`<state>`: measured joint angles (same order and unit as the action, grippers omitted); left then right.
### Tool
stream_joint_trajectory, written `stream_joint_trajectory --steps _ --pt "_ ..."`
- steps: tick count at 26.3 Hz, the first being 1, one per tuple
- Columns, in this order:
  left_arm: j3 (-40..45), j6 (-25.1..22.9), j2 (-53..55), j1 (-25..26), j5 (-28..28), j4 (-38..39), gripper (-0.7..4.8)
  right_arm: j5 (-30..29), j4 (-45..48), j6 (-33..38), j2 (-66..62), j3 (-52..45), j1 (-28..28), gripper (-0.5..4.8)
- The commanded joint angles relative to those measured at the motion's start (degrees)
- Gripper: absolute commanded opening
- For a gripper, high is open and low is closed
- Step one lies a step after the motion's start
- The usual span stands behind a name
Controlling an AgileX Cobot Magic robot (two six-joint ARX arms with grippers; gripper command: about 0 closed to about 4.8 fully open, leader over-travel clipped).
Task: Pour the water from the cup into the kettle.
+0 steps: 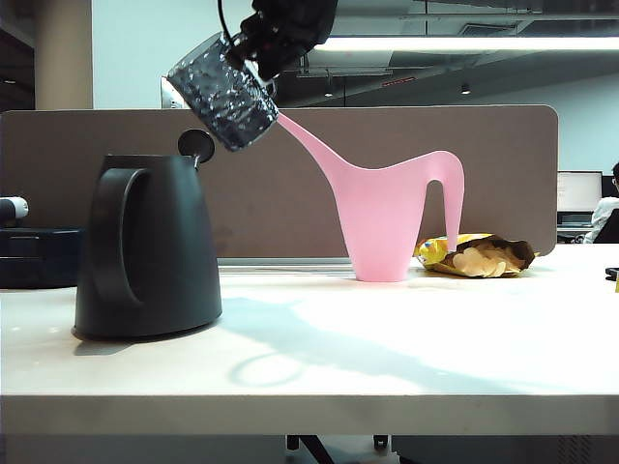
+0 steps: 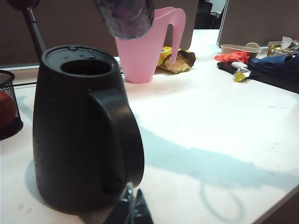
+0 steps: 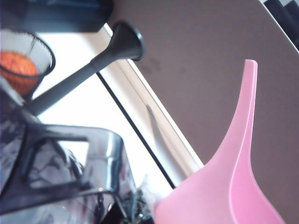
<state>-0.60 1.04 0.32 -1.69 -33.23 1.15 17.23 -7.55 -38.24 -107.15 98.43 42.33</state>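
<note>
White table (image 1: 406, 338), office behind: we see the right gripper (image 1: 259, 50) clamping the tilted cup (image 1: 222, 92) above the kettle (image 1: 145, 246), not yet pouring; next, tip further over its opening. Left gripper (image 2: 131, 210): fingers shut on nothing.

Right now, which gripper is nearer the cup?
Right. The right gripper holds the cup tilted above the kettle; the left gripper sits beside the kettle, away from the cup.

You've got bright overhead strip lighting (image 1: 464, 43) washing out the table (image 1: 406, 338), with soft shadows across it. Right wrist view's blurry up close; the cup (image 2: 125, 16) smears in the left wrist view.
</note>
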Motion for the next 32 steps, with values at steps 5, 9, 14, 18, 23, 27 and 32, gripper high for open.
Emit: stream_joint_trajectory --steps 5,9,14,18,23,27,32 --pt "-0.2 -0.2 0.0 0.0 0.0 -0.4 -0.05 2.4 1.8 -7.4 -0.8 0.5 1.2 -0.08" --pt "-0.2 -0.2 0.0 0.0 0.0 -0.4 -0.05 3.9 2.2 -12.2 -0.8 0.5 2.2 -0.08" --pt "-0.2 -0.2 0.0 0.0 0.0 -0.4 -0.05 5.0 3.2 -15.8 -0.9 0.5 3.9 -0.08" --pt "-0.2 -0.2 0.0 0.0 0.0 -0.4 -0.05 5.7 4.6 -19.6 -1.1 0.5 5.4 -0.08" --pt "-0.2 -0.2 0.0 0.0 0.0 -0.4 -0.05 7.4 5.2 -22.9 -1.9 0.5 6.2 -0.08" --pt "-0.2 -0.2 0.0 0.0 0.0 -0.4 -0.05 8.0 5.5 -25.5 -2.4 0.5 6.6 -0.08" --pt "-0.2 -0.2 0.0 0.0 0.0 -0.4 -0.05 8.9 8.0 -28.5 -3.4 0.5 7.8 -0.08"
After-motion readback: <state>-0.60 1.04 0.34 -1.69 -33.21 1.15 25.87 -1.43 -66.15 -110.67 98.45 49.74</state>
